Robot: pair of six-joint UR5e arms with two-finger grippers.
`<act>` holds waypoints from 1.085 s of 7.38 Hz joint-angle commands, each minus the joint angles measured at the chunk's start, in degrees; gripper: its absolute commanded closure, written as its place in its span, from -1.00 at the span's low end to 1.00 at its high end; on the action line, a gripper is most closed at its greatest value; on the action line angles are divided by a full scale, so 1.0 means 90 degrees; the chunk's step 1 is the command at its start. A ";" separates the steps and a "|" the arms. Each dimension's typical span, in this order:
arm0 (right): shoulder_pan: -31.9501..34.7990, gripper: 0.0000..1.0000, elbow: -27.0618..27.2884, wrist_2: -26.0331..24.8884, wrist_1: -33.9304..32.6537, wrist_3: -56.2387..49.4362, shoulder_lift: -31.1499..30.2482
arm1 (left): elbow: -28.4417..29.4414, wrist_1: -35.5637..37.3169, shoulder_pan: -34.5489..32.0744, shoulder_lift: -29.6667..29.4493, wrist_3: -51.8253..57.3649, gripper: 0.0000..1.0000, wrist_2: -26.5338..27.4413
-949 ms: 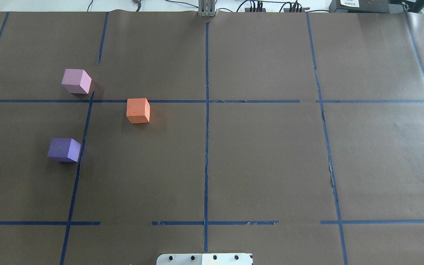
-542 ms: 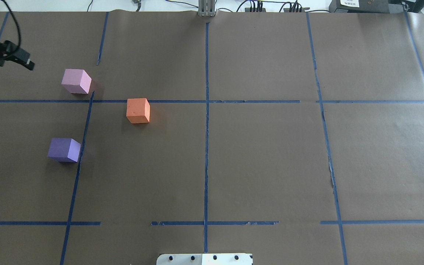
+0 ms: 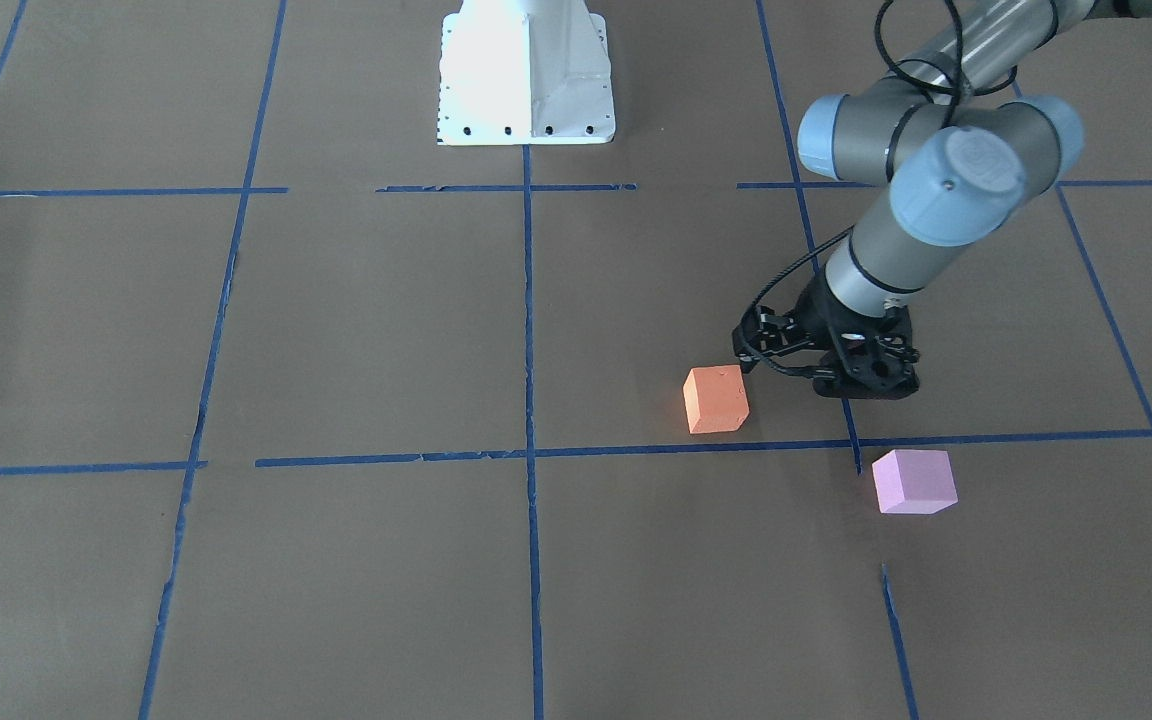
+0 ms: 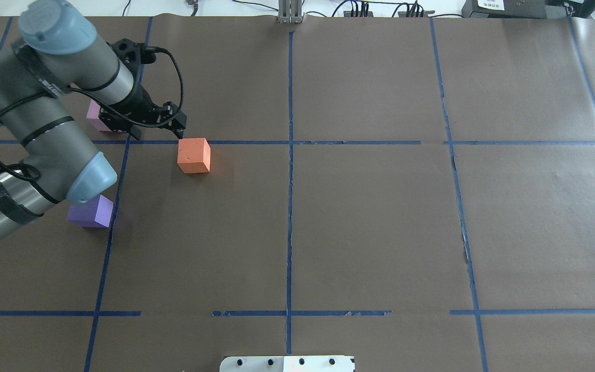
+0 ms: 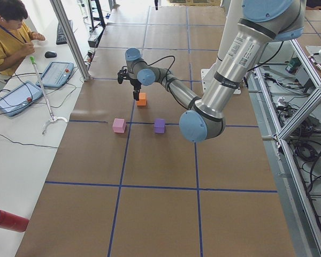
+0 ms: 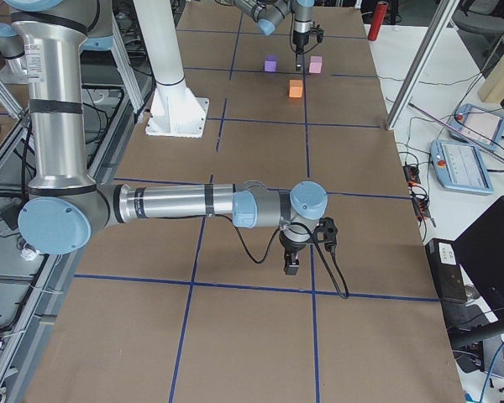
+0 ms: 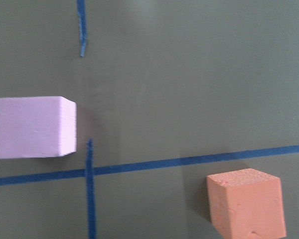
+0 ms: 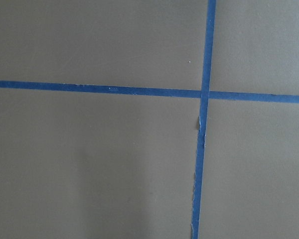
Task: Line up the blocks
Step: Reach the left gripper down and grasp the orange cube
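My left arm (image 4: pixel 44 129), just poking in at the table's far left corner half a second ago, now reaches well in. The left gripper (image 4: pixel 147 121) hangs between the pink block (image 3: pixel 914 481) and the orange block (image 3: pixel 716 400), and from overhead the arm hides part of the purple block (image 4: pixel 93 213).

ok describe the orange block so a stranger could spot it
On the brown table gridded with blue tape, look to the robot's left half, near the left end effector. The orange block sits furthest toward the table's middle; the pink block and violet block beside it are purplish.
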 commanded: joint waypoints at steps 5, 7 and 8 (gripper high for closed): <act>0.0000 -1.00 0.0009 0.0000 0.0000 0.0000 0.0000 | 0.0715 -0.0308 0.0528 -0.0310 -0.1013 -1.00 0.1089; 0.0000 -1.00 0.0000 0.0000 0.0000 0.0000 0.0000 | 0.1191 -0.0959 0.0694 -0.0310 -0.1003 -1.00 0.1089; 0.0000 -1.00 0.0009 0.0000 0.0000 0.0000 0.0000 | 0.1233 -0.1049 0.0724 -0.0310 -0.0964 -0.99 0.1089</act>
